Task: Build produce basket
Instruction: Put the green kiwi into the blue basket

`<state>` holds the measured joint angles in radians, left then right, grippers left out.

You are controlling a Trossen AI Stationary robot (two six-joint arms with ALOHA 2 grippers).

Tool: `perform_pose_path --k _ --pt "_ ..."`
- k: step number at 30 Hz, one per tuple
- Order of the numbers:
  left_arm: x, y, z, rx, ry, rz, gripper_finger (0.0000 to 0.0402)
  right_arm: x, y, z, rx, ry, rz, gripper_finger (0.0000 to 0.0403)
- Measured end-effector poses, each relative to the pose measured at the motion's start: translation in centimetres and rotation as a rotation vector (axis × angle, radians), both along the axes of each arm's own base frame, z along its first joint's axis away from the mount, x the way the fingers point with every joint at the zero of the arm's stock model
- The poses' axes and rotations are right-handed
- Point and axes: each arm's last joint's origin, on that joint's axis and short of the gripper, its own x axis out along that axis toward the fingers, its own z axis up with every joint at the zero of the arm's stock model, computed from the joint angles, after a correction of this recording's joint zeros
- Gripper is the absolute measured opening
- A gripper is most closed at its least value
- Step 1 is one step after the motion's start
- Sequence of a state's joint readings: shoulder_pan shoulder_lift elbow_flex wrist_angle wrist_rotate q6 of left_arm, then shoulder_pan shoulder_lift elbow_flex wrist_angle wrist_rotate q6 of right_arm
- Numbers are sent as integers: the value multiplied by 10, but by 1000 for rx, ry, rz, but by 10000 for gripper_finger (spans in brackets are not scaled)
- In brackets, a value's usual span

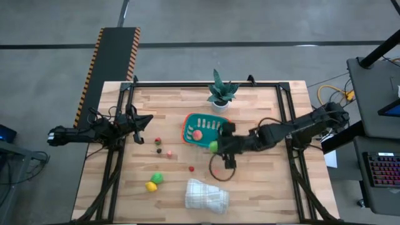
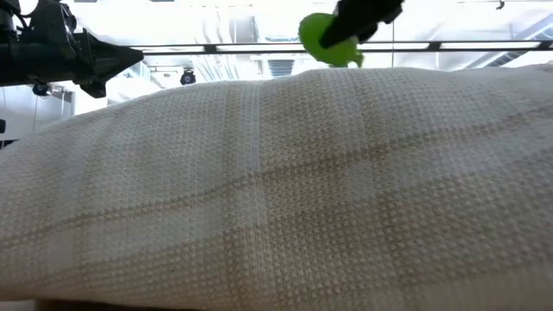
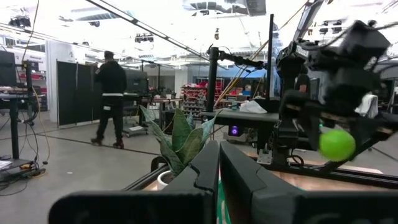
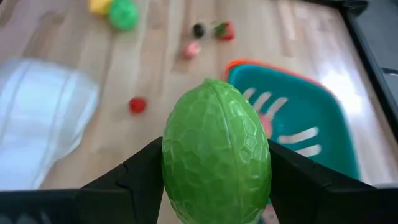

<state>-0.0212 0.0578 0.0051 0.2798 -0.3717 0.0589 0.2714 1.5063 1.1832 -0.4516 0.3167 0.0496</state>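
Note:
My right gripper (image 1: 217,147) is shut on a green bumpy toy fruit (image 4: 216,158) beside the near right corner of the teal basket (image 1: 206,125), which has an orange rim. A pink piece (image 1: 197,134) lies inside the basket. On the table lie a green piece (image 1: 157,178), a yellow piece (image 1: 150,186) and small red and dark berries (image 1: 159,145). My left gripper (image 1: 149,120) is shut and waits over the table's left part. In the low view a white cloth (image 2: 276,190) hides nearly everything, and the green fruit (image 2: 328,39) in my right gripper and my left gripper show above it. My right gripper pinches the green fruit by its two opposite sides (image 4: 171,168) between its two fingers (image 4: 134,177). The fingers come slanting down from the table's right side. The fruit is lifted clear of the table, and its rounded end sticks out past the fingers.
A potted plant (image 1: 220,94) stands at the far edge behind the basket. The folded white cloth (image 1: 206,195) lies near the near edge. A lone red berry (image 1: 191,168) lies between the cloth and the basket. A person (image 3: 111,99) walks in the room beyond.

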Motion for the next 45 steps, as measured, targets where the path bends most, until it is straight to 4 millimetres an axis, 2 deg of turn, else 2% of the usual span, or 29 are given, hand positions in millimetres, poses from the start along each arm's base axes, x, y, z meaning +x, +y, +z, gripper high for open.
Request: perform_pose_path --k 5,11,18,26,34,45 --pt "0 0 0 3 0 -11 0 8 -29 6 3 -18 -82 224" --pt "0 0 0 9 0 -9 0 8 -58 -5 67 -13 -237 224" --pt "0 0 0 10 -1 -9 0 9 -79 -17 134 -47 -389 224" --pt "0 0 1 10 -3 -5 0 17 -90 -49 45 -47 -502 224" --pt "0 0 0 10 1 -5 0 24 -91 -79 -18 39 -519 224" --pt "0 0 0 10 1 -5 0 22 -92 -86 -56 96 -519 224"
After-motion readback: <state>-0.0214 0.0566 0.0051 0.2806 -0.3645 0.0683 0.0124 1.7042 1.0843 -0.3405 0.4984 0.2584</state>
